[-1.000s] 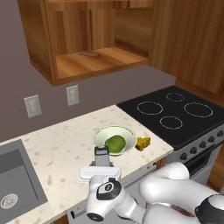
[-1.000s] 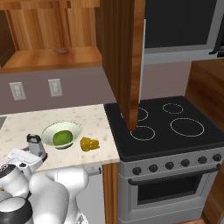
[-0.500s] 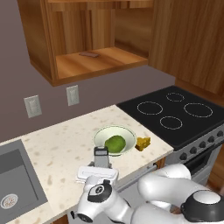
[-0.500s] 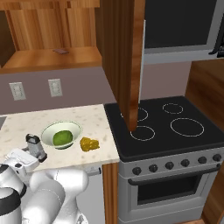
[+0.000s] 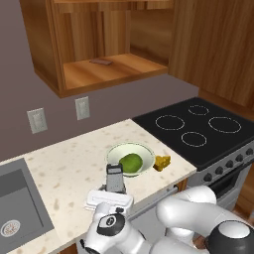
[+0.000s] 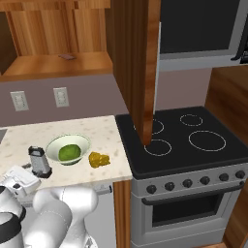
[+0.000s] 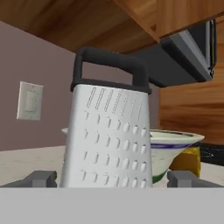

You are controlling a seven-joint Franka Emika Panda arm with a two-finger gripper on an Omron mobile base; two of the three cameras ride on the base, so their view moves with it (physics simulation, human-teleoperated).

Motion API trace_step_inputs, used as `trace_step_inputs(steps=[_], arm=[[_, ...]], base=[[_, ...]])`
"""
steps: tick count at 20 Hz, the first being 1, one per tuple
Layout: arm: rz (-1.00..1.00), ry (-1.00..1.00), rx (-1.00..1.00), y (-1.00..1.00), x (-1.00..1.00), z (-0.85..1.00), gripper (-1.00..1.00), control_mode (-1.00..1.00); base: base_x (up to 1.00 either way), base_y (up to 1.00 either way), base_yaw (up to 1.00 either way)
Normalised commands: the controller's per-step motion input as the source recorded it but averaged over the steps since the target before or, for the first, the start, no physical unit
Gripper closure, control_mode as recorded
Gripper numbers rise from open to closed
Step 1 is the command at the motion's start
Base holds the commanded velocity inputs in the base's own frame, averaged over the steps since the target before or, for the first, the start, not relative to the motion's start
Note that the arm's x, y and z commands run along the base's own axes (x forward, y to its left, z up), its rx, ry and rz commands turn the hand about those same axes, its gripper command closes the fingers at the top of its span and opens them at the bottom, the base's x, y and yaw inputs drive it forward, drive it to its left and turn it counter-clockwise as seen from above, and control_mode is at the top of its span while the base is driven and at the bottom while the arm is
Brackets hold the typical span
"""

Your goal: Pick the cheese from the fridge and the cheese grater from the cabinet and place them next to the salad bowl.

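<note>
Metallic grater (image 7: 107, 127) is seen upright on the tabletop (image 5: 64, 168), seemingly touching the bowl (image 5: 130, 158); the pincer (image 7: 111, 178) is spread wide around it.

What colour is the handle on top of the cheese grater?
Black. The cheese grater handle shows best in the hand view.

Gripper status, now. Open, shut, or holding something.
Gripper: open, holding nothing. Its fingertips stand wide on either side of the cheese grater, which stands upright on the counter beside the salad bowl.
</note>
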Motion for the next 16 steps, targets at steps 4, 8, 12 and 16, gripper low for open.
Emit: trace_step_inputs(steps=[4, 8, 12, 16], arm=[[0.0, -0.07, 0.0, 0.0, -0.35, 0.01, -1.0, -1.0], [0.0, -0.14, 0.0, 0.0, -0.43, 0.32, -1.0, -1.0], [-0.02, -0.25, 0.03, 0.0, -0.73, 1.0, -1.0, -1.0], [-0.02, -0.3, 0.01, 0.0, -0.65, 1.0, -1.0, -1.0]], base=[[0.0, 0.0, 0.0], [0.0, 0.0, 0.0], [0.0, 0.0, 0.0], [0.0, 0.0, 0.0]])
